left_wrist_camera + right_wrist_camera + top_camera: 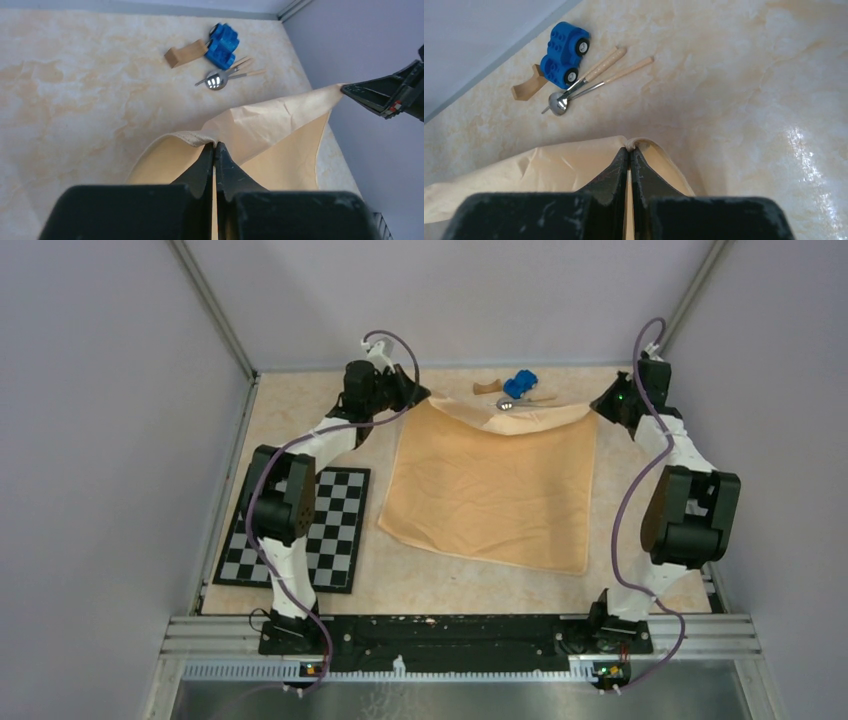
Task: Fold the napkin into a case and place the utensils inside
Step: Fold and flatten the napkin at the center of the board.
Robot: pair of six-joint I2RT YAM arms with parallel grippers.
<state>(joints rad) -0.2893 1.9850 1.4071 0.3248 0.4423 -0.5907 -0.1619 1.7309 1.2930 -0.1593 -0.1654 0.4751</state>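
Observation:
The peach-orange napkin (495,488) lies spread in the middle of the table, its far edge lifted off the surface. My left gripper (424,396) is shut on the napkin's far left corner (200,138). My right gripper (598,405) is shut on the far right corner (644,145). The cloth sags between the two held corners. Beyond that raised edge the utensils (522,401) lie on the table, a shiny spoon (558,104) with pale handles (240,69) beside it. No case shows; the napkin is a single open sheet.
A blue toy car (519,385) and a brown wooden block (487,388) sit by the utensils at the far wall. A black-and-white checkerboard mat (310,530) lies left of the napkin, under the left arm. Walls close in the table on three sides.

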